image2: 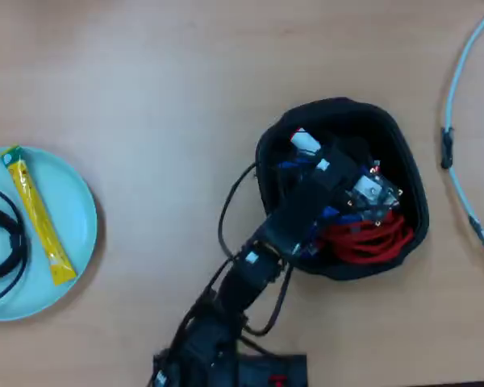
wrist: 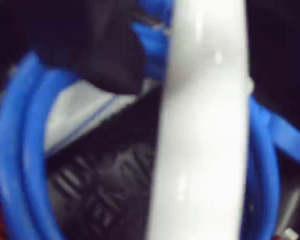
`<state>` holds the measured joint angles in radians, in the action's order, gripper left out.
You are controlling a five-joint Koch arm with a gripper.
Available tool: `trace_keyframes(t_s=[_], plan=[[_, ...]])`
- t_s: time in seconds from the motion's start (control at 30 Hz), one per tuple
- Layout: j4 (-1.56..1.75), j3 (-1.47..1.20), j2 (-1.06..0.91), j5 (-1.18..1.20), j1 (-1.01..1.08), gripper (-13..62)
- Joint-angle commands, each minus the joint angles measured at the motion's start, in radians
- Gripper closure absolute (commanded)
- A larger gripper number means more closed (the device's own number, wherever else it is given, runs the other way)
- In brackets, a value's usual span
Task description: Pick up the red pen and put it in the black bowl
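The black bowl (image2: 403,161) sits right of centre in the overhead view, with red and blue cables inside it. My gripper (image2: 310,153) reaches down into it from the lower left. A short white piece with a red end, the red pen (image2: 304,142), shows at the gripper's tip; the rest is hidden under the arm. In the wrist view the pen's thick white barrel (wrist: 202,125) runs top to bottom, blurred and very close, over blue cable and the bowl's dark floor (wrist: 105,195). The jaws do not show clearly, so I cannot tell if they hold the pen.
A light teal plate (image2: 73,193) at the left edge holds a yellow sachet (image2: 39,216) and a black cable loop (image2: 8,242). Red cable (image2: 371,238) fills the bowl's lower right. A pale cable (image2: 460,161) curves along the right edge.
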<state>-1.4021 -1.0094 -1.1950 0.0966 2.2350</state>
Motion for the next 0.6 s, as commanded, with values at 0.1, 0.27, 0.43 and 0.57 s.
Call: trace_keyframes(t_s=[0.1,0.27,0.43,0.57], plan=[[-0.184,0.126,-0.268,-0.020,-0.018,-4.1],[-0.183,-0.048,-0.436,-0.021,-0.084,-4.3],[-0.046,-0.339,-0.729,-0.025,-0.172,-4.6],[0.101,-0.606,-0.916,-0.028,-0.264,-4.5]])
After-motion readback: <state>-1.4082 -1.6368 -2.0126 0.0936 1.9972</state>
